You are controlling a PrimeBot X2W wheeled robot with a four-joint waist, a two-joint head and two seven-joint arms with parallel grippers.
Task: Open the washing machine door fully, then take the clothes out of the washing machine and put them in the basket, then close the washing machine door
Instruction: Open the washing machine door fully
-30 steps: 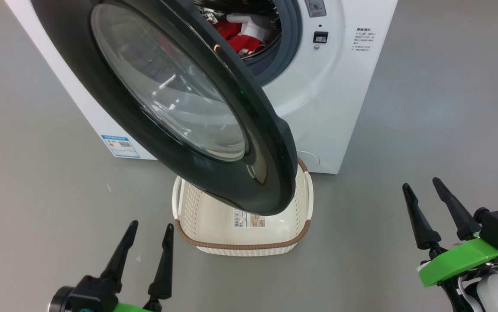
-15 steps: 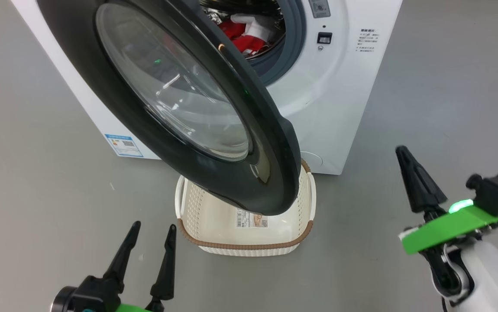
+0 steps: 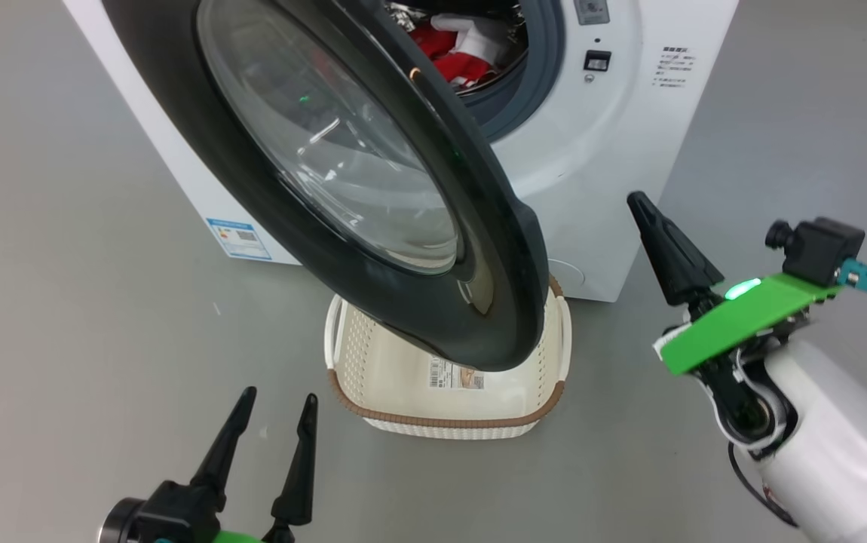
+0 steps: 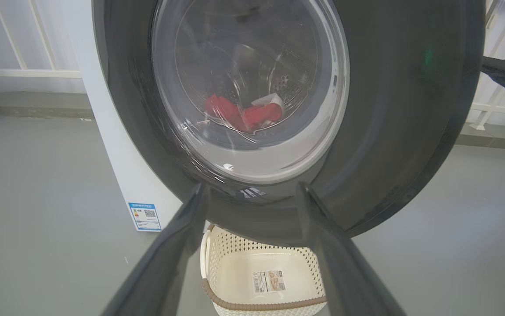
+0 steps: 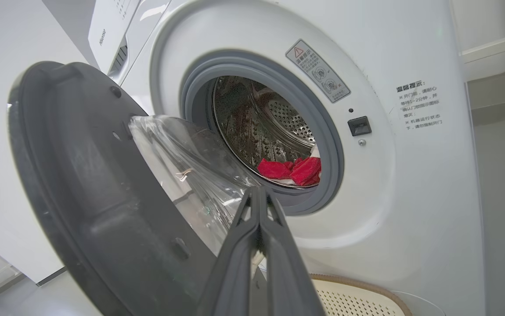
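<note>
A smooth grey floor [image 3: 64,317], and the white washing machine [image 3: 599,151] stands on it with the washing machine door [image 3: 505,249] swung part-way out, its free edge hanging right over the basket [image 3: 448,420] on the floor below. The door is not fully open yet, so that looks like the step in hand. The right hand [image 3: 638,202] is up beside that free edge and apart from it, its fingers pressed together on nothing. The left hand [image 3: 280,395] waits low with its fingers spread, empty. The door looks rigid and fairly heavy on its hinge, and its glossy black rim is likely slippery. A push on the matt inner face or a hook behind the edge seems safer than touching the bulging glass [image 3: 343,151]. Deep in the steel drum [image 5: 257,127], past the grey gasket [image 5: 332,166], lie the clothes [image 5: 290,169]. They are red with white trim, soft, limp and surely light, so a pinch on a bunched fold should lift them. The basket looks light too and may skid if it is knocked.
</note>
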